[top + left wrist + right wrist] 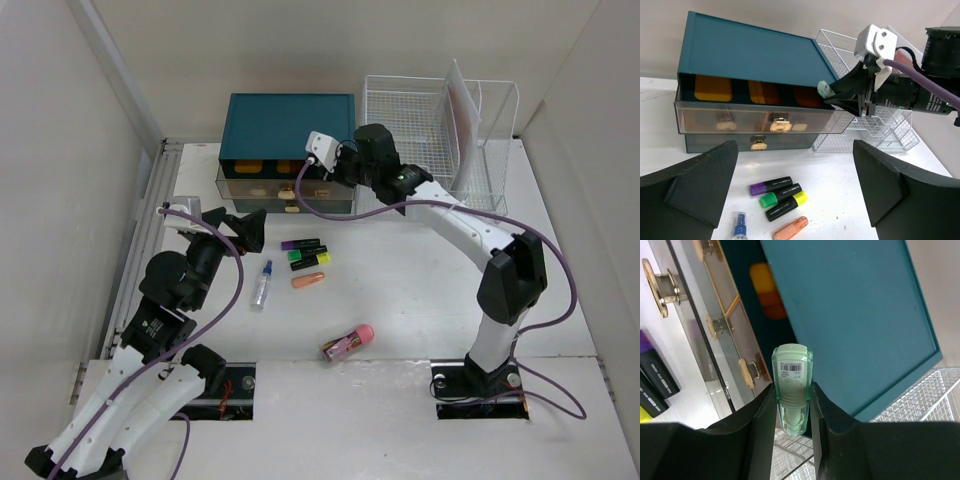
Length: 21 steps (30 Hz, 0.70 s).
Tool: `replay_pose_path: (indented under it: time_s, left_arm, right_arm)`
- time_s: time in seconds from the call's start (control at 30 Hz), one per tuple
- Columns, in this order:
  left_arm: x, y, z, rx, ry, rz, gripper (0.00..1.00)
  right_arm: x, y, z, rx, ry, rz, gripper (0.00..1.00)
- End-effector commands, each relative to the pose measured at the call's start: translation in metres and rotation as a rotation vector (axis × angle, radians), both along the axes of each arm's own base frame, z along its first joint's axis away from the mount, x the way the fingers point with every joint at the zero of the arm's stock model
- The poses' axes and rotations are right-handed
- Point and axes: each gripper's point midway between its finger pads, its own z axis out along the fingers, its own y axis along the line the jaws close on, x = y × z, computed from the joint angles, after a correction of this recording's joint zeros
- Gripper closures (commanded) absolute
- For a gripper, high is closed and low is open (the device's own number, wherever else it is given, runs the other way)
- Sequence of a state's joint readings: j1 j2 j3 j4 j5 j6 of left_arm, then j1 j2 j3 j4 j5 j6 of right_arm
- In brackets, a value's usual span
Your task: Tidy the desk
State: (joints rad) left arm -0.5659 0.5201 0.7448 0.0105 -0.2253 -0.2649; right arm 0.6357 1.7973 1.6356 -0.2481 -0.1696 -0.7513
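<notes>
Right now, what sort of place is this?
Probably a lab test cell staged as an office: white panels box in the desk, two robot arms are bolted at its near edge, and highlighters, a teal drawer box and a wire rack sit on it.

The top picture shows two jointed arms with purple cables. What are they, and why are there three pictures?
They are two robot arms bolted to the near edge of a white desk, each ending in a two-finger gripper. The top picture looks down from above; the other two come from cameras on each wrist. On the desk lie highlighters, a small spray bottle and a pink-capped item, in front of a teal drawer box and a wire rack. The left gripper is open and empty. The right gripper pinches a small pale-green item near the drawer box.
</notes>
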Motion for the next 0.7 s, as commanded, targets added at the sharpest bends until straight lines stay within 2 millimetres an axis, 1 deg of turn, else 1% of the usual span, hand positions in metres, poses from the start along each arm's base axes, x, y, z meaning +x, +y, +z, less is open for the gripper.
replay_pose_path:
  time_s: [0.0, 0.07, 0.1, 0.13, 0.17, 0.2, 0.3, 0.4, 0.43, 0.47, 0.53, 0.57, 0.63, 0.67]
  left_arm:
    - [0.003, 0.000, 0.006, -0.004, -0.032, 0.006, 0.01]
    - [0.003, 0.000, 0.006, -0.004, -0.032, 0.006, 0.01]
    - [0.003, 0.000, 0.006, -0.004, -0.032, 0.006, 0.01]
    - [0.003, 0.000, 0.006, -0.004, -0.032, 0.006, 0.01]
    - [0.003, 0.000, 0.006, -0.004, -0.032, 0.006, 0.01]
    - [0.004, -0.001, 0.004, 0.001, -0.024, 0.006, 0.01]
    - [0.004, -0.001, 0.004, 0.001, -0.024, 0.006, 0.01]
    - [0.004, -0.001, 0.004, 0.001, -0.024, 0.006, 0.01]
    - [0.004, -0.001, 0.004, 0.001, -0.024, 0.006, 0.01]
    - [0.004, -0.001, 0.004, 0.001, -0.024, 0.006, 0.01]
    - [0.004, -0.001, 0.004, 0.001, -0.024, 0.006, 0.01]
    - [0.004, -0.001, 0.004, 0.001, -0.024, 0.006, 0.01]
    - [0.004, -0.001, 0.004, 0.001, -0.024, 0.006, 0.01]
    - [0.004, -0.001, 0.004, 0.001, -0.024, 0.006, 0.01]
  right_arm:
    - [0.010, 0.005, 0.051, 0.105, -0.095, -0.033, 0.86]
    - [0.010, 0.005, 0.050, 0.112, -0.087, -0.036, 0.69]
    - [0.010, 0.005, 0.046, 0.106, -0.080, -0.036, 0.58]
    - [0.010, 0.005, 0.046, 0.106, -0.080, -0.036, 0.55]
    - [0.008, 0.004, 0.051, 0.112, -0.087, -0.036, 0.54]
    - [0.007, 0.003, 0.046, 0.112, -0.072, -0.040, 0.53]
    - [0.004, 0.001, 0.051, 0.118, -0.079, -0.040, 0.49]
    - [-0.008, -0.002, 0.071, 0.160, -0.091, -0.023, 0.49]
    - [-0.008, -0.002, 0.071, 0.160, -0.091, -0.023, 0.49]
    - [-0.013, -0.005, 0.086, 0.183, -0.107, -0.025, 0.49]
    - [-0.024, -0.006, 0.088, 0.196, -0.108, 0.008, 0.49]
    - [-0.035, -0.004, 0.103, 0.220, -0.132, 0.035, 0.49]
    - [-0.045, -0.004, 0.111, 0.237, -0.138, 0.071, 0.49]
    - [-0.053, -0.006, 0.110, 0.234, -0.139, 0.093, 0.49]
